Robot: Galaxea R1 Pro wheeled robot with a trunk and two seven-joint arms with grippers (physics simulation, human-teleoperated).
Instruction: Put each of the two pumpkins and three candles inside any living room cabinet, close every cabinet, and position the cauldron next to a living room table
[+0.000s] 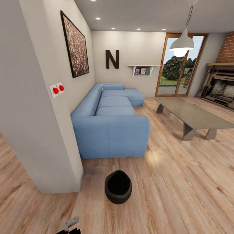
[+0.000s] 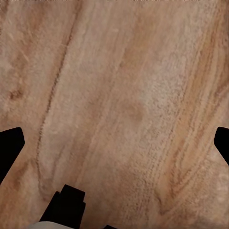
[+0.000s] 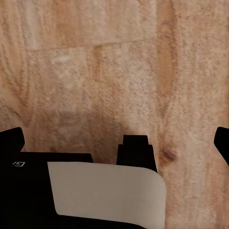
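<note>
Cauldron [image 1: 118, 187] on floor, beyond left gripper [image 2: 114, 143]

1. Floor [image 1: 182, 182]: light wood planks that run across the whole room.
2. Pot [image 1: 118, 187]: black, round, mouth up; it stands directly on the floor near the wall corner, in front of the sofa's end.
3. Sofa [image 1: 110, 123]: blue corner unit, resting on the floor along the wall.
4. Table [image 1: 195, 115]: low, long, grey top on slanted legs; it stands on the floor, well apart from the pot.
</note>
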